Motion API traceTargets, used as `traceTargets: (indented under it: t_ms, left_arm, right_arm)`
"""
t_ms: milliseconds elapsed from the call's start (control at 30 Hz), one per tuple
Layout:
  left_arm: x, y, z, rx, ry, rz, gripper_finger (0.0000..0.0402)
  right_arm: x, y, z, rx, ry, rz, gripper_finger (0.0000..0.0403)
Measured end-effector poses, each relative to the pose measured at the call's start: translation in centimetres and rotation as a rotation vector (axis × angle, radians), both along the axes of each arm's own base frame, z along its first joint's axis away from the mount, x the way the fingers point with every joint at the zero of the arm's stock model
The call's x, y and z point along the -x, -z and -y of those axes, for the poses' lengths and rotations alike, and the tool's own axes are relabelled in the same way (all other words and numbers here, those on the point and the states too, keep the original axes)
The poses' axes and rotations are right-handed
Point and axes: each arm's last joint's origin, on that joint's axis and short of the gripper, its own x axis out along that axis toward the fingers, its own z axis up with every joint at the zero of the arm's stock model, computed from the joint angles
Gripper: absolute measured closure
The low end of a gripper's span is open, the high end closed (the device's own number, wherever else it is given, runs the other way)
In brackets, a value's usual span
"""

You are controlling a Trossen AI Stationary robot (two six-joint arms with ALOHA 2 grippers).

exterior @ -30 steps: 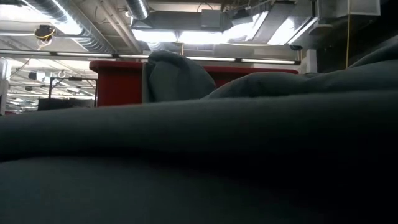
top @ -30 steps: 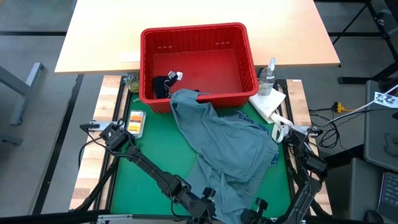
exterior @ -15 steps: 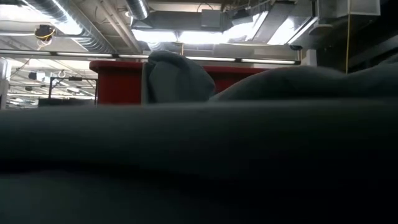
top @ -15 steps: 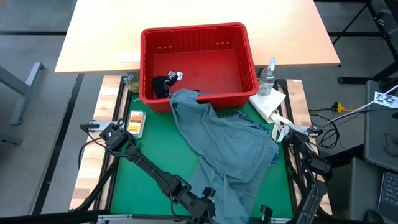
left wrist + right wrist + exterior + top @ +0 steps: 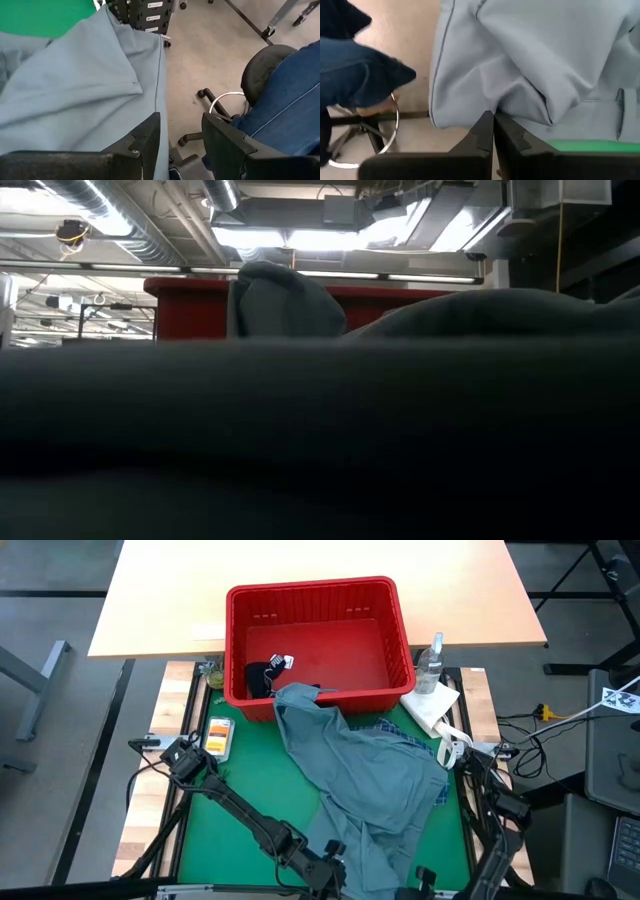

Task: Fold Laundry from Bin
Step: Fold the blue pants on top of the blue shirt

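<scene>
A large grey-blue garment (image 5: 370, 775) hangs by its far end over the near rim of the red bin (image 5: 312, 587). From there it spreads across the green mat and over the table's near edge. It also fills the low view (image 5: 320, 440). A plaid shirt (image 5: 400, 730) shows from under it. A dark navy garment (image 5: 260, 675) lies in the bin. My right gripper (image 5: 493, 120) is shut on the grey-blue garment at the near edge. My left gripper (image 5: 180, 145) stands open beside the garment's overhanging hem (image 5: 159, 75). Whether it touches the hem I cannot tell. My right gripper pinches a bunched fold of the grey-blue garment (image 5: 507, 106) between its two fingers, close to the hem that hangs off the table's near edge. The fingers slant steeply down onto it. Creases run out from the pinch, and the rest of the garment lies on the mat.
A spray bottle (image 5: 432, 658) and a white paper towel (image 5: 432, 705) stand right of the bin. A small orange-and-white item (image 5: 218, 736) lies at the mat's left. Past the near edge, a person's jeans-clad leg (image 5: 290, 95) and an office chair (image 5: 262, 67) show.
My right gripper has stayed shut and turned a little. The garment's near right part has drawn in toward the near edge. In the low view the near cloth has risen and hides more of the folds behind it.
</scene>
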Motion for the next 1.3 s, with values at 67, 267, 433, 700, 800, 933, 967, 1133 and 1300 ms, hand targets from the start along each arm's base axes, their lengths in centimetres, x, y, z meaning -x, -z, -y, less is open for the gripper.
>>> traceTargets:
  t_ms: [67,267,433,700,800,933,967,1133,1300]
  left_arm:
    - [0.1,0.0,0.0,0.024,-0.022,-0.020,0.0263]
    - [0.5,-0.2,-0.2,0.019,-0.026,-0.075,0.0262]
    - [0.7,-0.2,-0.5,-0.003,-0.032,-0.104,0.0262]
    - [1.7,1.0,-1.2,-0.103,-0.040,-0.249,0.0262]
    - [2.4,1.4,-1.4,-0.147,-0.065,-0.319,0.0262]
    - [3.2,1.8,-1.4,-0.217,-0.110,-0.365,0.0262]
    - [3.4,1.9,-1.3,-0.231,-0.112,-0.369,0.0262]
    - [4.1,1.9,-0.5,-0.254,-0.106,-0.357,0.0262]
    - [4.3,1.9,-0.2,-0.278,-0.121,-0.334,0.0263]
  right_arm:
    - [-0.2,0.0,0.2,-0.005,-0.010,-0.032,0.0387]
    - [-0.6,0.1,0.4,-0.013,-0.038,-0.075,0.0347]
    - [-0.5,0.1,0.3,-0.015,-0.060,-0.092,0.0298]
    - [0.3,-0.6,0.7,-0.043,-0.120,-0.236,0.0265]
    - [0.4,-1.5,1.0,-0.040,-0.129,-0.226,0.0265]
    - [0.1,-2.0,1.1,0.003,-0.178,-0.124,0.0265]
    - [-0.1,-2.0,1.0,0.014,-0.195,-0.087,0.0265]
    - [-0.7,-2.3,0.5,0.061,-0.289,0.040,0.0265]
    - [-1.3,-2.7,0.5,0.185,-0.314,0.211,0.0265]
